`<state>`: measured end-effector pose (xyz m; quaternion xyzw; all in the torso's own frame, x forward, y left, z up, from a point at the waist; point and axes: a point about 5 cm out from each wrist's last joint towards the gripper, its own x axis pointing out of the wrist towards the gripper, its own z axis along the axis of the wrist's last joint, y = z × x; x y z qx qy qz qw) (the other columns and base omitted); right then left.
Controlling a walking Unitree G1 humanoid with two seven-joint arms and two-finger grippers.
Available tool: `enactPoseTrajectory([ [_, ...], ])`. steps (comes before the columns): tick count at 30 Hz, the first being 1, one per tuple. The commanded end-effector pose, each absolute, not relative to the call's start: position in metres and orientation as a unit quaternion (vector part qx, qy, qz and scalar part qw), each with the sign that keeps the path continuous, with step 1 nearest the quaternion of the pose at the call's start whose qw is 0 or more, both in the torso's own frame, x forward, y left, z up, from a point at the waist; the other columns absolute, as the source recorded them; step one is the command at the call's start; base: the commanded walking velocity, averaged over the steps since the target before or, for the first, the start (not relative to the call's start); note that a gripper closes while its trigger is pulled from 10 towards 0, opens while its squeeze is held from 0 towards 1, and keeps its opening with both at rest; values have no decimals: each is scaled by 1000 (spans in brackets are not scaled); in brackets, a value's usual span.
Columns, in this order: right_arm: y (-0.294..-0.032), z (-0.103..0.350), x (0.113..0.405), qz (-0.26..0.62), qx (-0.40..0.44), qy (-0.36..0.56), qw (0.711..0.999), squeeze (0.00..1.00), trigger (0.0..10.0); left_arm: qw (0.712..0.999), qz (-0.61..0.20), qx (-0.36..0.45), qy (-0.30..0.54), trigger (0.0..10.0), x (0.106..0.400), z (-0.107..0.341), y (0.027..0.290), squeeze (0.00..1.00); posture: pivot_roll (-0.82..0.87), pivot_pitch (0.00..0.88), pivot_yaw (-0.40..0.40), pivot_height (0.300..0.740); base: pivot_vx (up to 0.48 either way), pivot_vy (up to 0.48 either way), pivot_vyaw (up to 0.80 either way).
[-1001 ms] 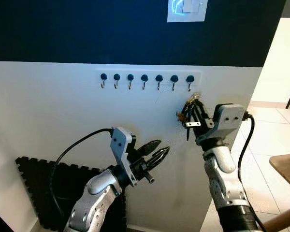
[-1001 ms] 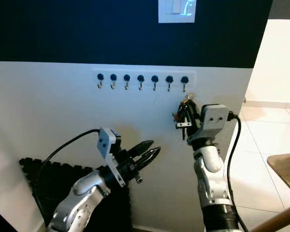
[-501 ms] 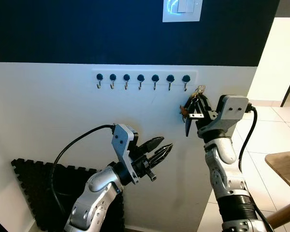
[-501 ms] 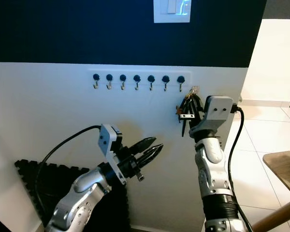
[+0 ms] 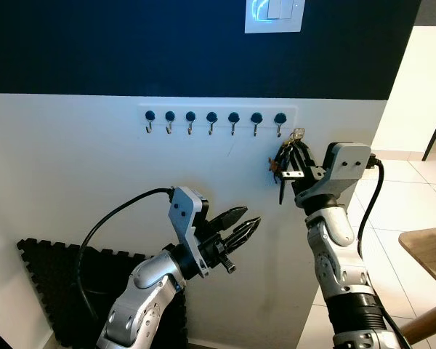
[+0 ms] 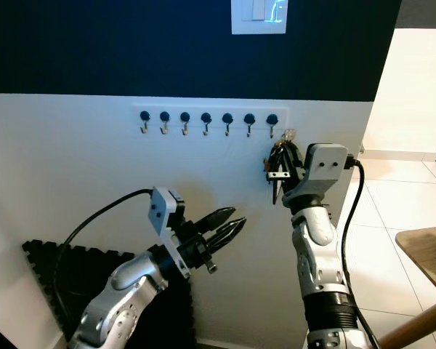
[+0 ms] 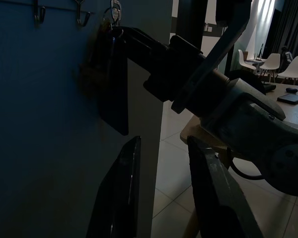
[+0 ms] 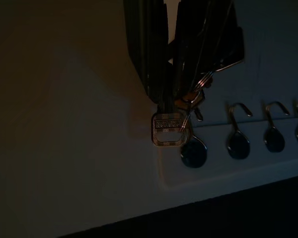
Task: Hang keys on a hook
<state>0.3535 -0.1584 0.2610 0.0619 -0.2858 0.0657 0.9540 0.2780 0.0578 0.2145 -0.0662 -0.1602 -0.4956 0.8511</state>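
Observation:
A white rail of several small hooks with dark knobs point(image 5: 216, 118) is fixed to the white wall. My right gripper point(image 5: 288, 154) is raised just below and right of the rightmost hook point(image 5: 280, 121) and is shut on a bunch of keys point(image 5: 285, 173). A silver key point(image 5: 299, 134) sticks up from the bunch, close beside that hook. In the right wrist view the silver key head point(image 8: 171, 130) hangs right next to a hook's knob point(image 8: 193, 153). My left gripper point(image 5: 245, 226) is open lower down in front of the wall, with nothing between its fingers point(image 7: 123, 188).
A light switch point(image 5: 274, 14) sits on the dark upper wall. A black foam mat point(image 5: 54, 276) leans at the wall's foot on the left. A wooden table corner point(image 5: 429, 247) stands at the right over a tiled floor point(image 5: 407, 196).
The right gripper has lifted the keys closer to the rightmost hook over the last second. The view shifted slightly. The left arm has hardly moved.

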Motion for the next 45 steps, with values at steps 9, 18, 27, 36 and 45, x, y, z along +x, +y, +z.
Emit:
enactPoseTrajectory([
  [9,-146,267,349,95,64,-303,946,0,10000,869,-450,-69,-195,10000,288,228,63,0,12,72,25,740,0,0,0],
  [18,-145,265,351,96,66,-296,948,0,10000,871,-445,-66,-198,10000,290,230,64,0,14,70,26,740,0,0,0],
  [27,-150,264,358,74,77,-275,955,0,10000,870,-449,-65,-196,10000,290,228,62,0,14,71,26,740,0,0,0],
  [36,-148,260,363,85,75,-250,961,0,10000,870,-449,-61,-193,10000,290,227,63,0,15,68,23,740,0,0,0],
  [45,-144,260,365,101,65,-239,964,0,10000,871,-448,-62,-193,10000,290,226,63,0,13,59,18,740,0,0,0],
])
